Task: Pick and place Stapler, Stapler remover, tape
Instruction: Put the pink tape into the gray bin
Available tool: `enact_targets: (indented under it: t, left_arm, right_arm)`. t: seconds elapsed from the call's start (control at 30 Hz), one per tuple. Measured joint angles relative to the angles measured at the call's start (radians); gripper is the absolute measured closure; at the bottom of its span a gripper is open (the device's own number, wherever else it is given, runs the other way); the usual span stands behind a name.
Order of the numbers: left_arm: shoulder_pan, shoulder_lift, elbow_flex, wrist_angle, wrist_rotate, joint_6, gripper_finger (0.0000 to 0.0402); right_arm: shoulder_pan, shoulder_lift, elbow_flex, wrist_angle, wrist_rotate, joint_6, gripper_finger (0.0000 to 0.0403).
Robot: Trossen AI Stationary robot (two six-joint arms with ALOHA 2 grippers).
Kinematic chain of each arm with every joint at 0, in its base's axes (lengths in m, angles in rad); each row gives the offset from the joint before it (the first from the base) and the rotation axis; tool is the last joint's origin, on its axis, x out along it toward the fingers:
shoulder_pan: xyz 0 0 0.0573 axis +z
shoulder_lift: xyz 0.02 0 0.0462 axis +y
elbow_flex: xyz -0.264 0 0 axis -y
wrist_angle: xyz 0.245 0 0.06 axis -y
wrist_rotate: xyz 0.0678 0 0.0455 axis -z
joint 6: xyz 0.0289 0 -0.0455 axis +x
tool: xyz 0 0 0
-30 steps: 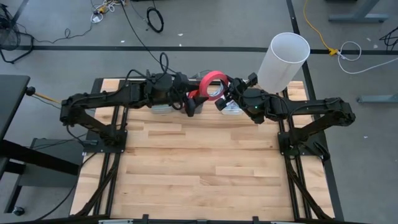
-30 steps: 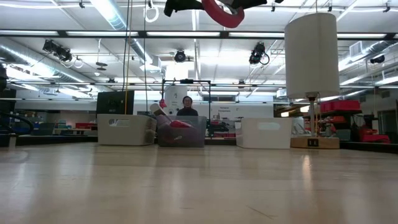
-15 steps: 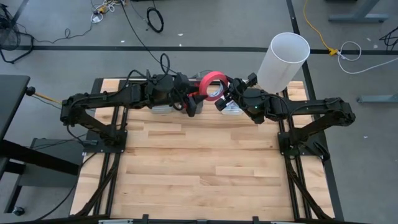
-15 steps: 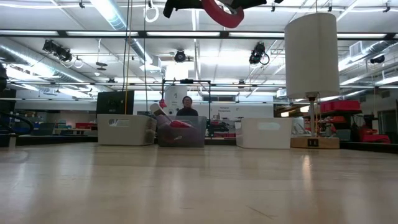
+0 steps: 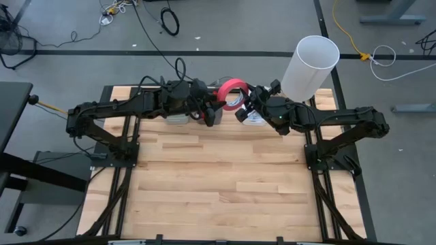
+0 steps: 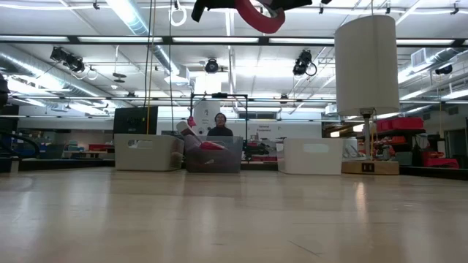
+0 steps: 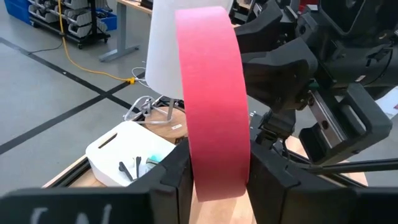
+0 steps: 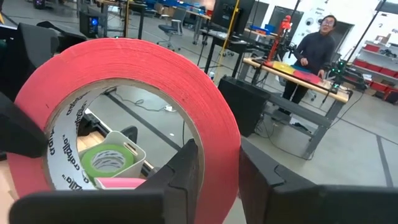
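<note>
From above, both arms meet high over the far edge of the table [image 5: 225, 184], and between them hangs the red tape roll [image 5: 231, 94]; the left gripper [image 5: 216, 109] has closed in on it from one side over the last second, where a moment ago its fingers stood wide, while the right gripper [image 5: 246, 103] is clamped on the opposite side as it was. Down at table level, the roll [image 6: 260, 14] shows only at the very top edge, well clear of the wood, with dark gripper parts around it, though which arm is which is hard to say from here. The white bins [image 6: 148, 152] and a person [image 6: 219, 126] sit far behind. On the left wrist camera, the pink band [image 7: 214, 99] stands upright between the left fingers [image 7: 177, 177], which look pressed to its edges. On the right wrist camera, the right fingers [image 8: 186, 168] pinch the roll's wall [image 8: 124, 112], one inside the ring, one outside; through the hole a green tape roll [image 8: 109, 160] lies in a white bin [image 8: 121, 140] below. So this reads as a handover, both grippers on the tape: the right would next have to let go before the left carries it to its bin.
</note>
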Motion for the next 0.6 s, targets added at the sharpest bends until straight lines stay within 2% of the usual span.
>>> enact_targets:
  t: [0.23, 0.6]
  left_arm:
    - [0.000, 0.000, 0.000, -0.001, 0.000, 0.003, 0.0274]
    - [0.000, -0.001, 0.000, -0.002, 0.000, 0.003, 0.0284]
  right_arm:
    - [0.000, 0.000, 0.000, 0.001, -0.001, -0.008, 0.0319]
    - [0.000, 0.000, 0.000, 0.000, -0.001, -0.011, 0.0311]
